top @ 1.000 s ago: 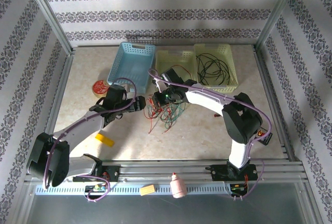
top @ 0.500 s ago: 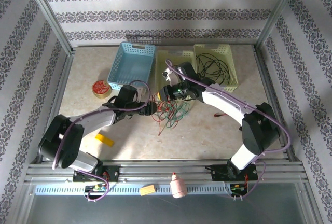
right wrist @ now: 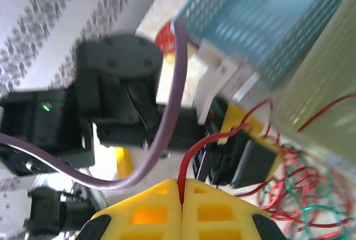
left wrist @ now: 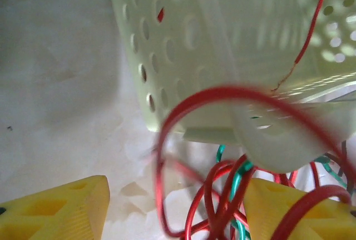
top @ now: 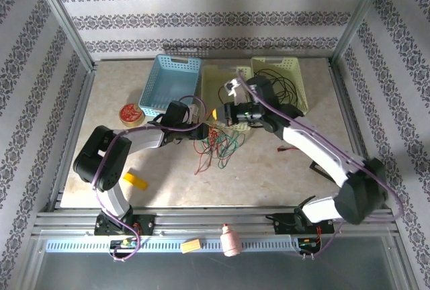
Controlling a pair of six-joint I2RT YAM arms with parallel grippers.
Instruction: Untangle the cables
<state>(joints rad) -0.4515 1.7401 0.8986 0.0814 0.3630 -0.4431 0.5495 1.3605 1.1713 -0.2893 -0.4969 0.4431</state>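
Red and dark green, looped into a loose tangle of cables [top: 219,146] on the pale table [top: 134,156], just below both claws in the overhead view. Left claw [left wrist: 175,209] spread, yellow fingers well apart and gripping nothing, with several red loops and a green cable [left wrist: 236,187] bunched in the gap, crowded toward its right finger and draped over that tip. Directly ahead of this claw and very near, the perforated wall of a pale yellow-green basket [left wrist: 222,40], with a thin red strand showing against it. Right claw [right wrist: 182,195] pressed together, fingers flush, pinching a single red cable [right wrist: 189,154] at the seam, the strand rising from there and bending off to the right. More of the tangle low and to the right of this claw. Ahead of it, blurred, the black body of the left arm [right wrist: 111,84] with its purple cable [right wrist: 161,140], and up to the right a blue basket [right wrist: 267,23]. Seen from above, both claws close together, tips facing each other, at the near edge of the pale basket. Beyond the right claw, a second pale basket [top: 279,60] with black cables [top: 272,88] coiled inside, well apart from the tangle.
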